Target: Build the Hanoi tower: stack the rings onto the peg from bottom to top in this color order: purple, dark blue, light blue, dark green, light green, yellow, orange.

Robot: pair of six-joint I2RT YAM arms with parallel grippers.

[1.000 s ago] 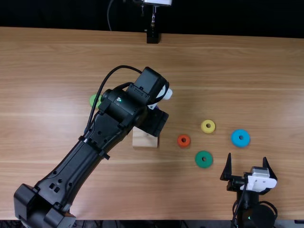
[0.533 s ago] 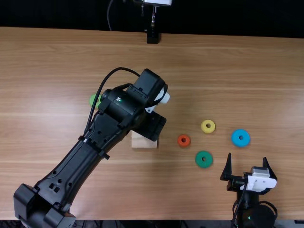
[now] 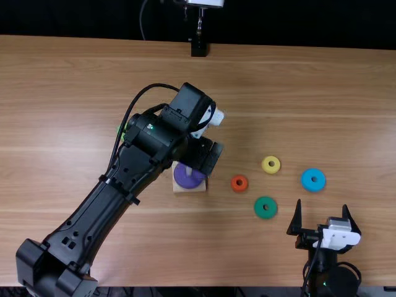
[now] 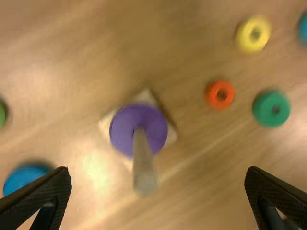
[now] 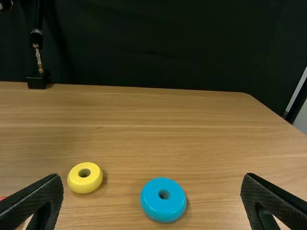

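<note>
Table is smooth wood, streaked grain, soft sheen. Peg base looks pale wood. Light blue ring and yellow ring look plastic — smooth, glossy. Right gripper fingers — rough matt mesh. Backdrop looks matt cloth; stand rod, shiny metal.

I can read no text, label, brand, number or sign on anything here.
</note>
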